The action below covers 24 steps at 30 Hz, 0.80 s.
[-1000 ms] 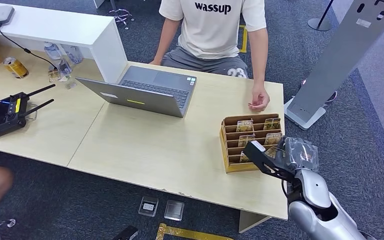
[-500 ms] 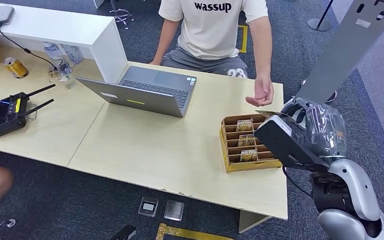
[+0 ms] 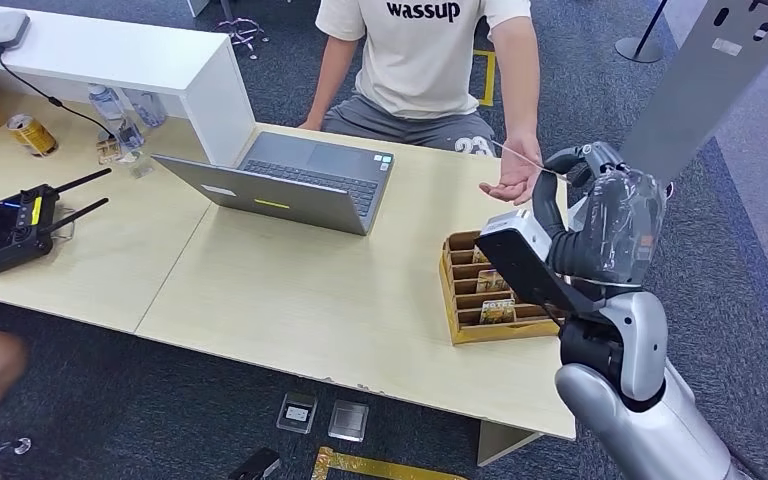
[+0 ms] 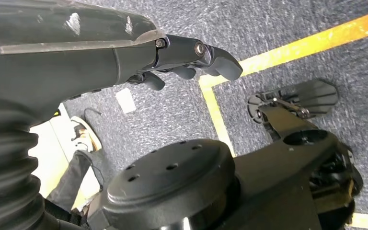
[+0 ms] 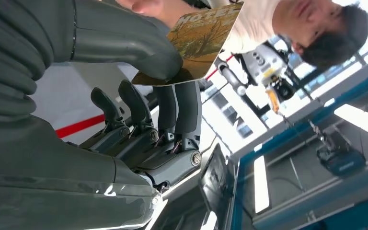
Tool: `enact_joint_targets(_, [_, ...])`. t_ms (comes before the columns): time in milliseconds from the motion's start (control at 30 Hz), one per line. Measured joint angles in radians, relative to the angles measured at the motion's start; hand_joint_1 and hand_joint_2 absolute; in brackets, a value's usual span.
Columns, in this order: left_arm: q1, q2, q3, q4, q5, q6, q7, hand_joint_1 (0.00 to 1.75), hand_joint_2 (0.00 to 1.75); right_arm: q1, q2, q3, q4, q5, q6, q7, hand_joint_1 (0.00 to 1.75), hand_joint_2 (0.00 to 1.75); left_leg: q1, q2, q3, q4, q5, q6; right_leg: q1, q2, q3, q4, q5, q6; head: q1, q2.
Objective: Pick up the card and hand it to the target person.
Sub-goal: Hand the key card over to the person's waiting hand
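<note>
My right hand (image 3: 605, 225) is raised over the table's right end and pinches a thin card (image 3: 528, 160), seen edge-on, just above the upturned palm of the seated person's hand (image 3: 508, 186). In the right wrist view the card (image 5: 206, 38) has an autumn-coloured print and sits between the thumb and the fingers (image 5: 172, 110), pointing toward the person. The wooden card holder (image 3: 455, 300) with more cards stands below my hand. My left hand (image 4: 187, 57) hangs over the carpet, holding nothing, its fingers loosely bent.
An open laptop (image 3: 290, 185) sits mid-table in front of the person. A black remote controller (image 3: 15, 225) and a can (image 3: 32, 135) lie at the left, beside a white counter (image 3: 110, 60). A grey stand (image 3: 680, 110) rises right of the table.
My right hand has risen from the card holder with the card and moved forward to the person, whose hand has lifted off the table and turned palm up.
</note>
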Motion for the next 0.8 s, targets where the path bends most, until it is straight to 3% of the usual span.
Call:
enact_joint_targets(133, [-0.004, -0.006, -0.003, 0.0, -0.003, -0.001, -0.001, 0.0, 1.75, -0.034, 0.054, 0.008, 0.182, 0.122, -0.118, -0.003, 1.47, 1.75, 0.0, 0.0, 0.0, 0.0, 0.0, 0.0, 0.0, 0.0, 0.0, 0.0, 0.0, 0.0, 0.0, 0.0])
enact_joint_targets(333, [-0.012, -0.012, -0.011, 0.0, -0.006, 0.001, 0.003, 0.0, 1.75, -0.029, 0.095, -0.031, 0.309, 0.365, -0.132, 0.014, 1.47, 1.75, 0.0, 0.0, 0.0, 0.0, 0.0, 0.0, 0.0, -0.001, -0.001, 0.0, 0.0, 0.0, 0.0, 0.0])
enact_joint_targets(800, [-0.019, -0.013, -0.021, 0.0, -0.008, 0.001, 0.006, 0.0, 1.75, 0.012, 0.137, -0.11, 0.45, 0.449, -0.136, 0.017, 1.47, 1.75, 0.0, 0.0, 0.0, 0.0, 0.0, 0.0, 0.0, 0.0, -0.001, 0.0, 0.0, 0.0, 0.0, 0.0])
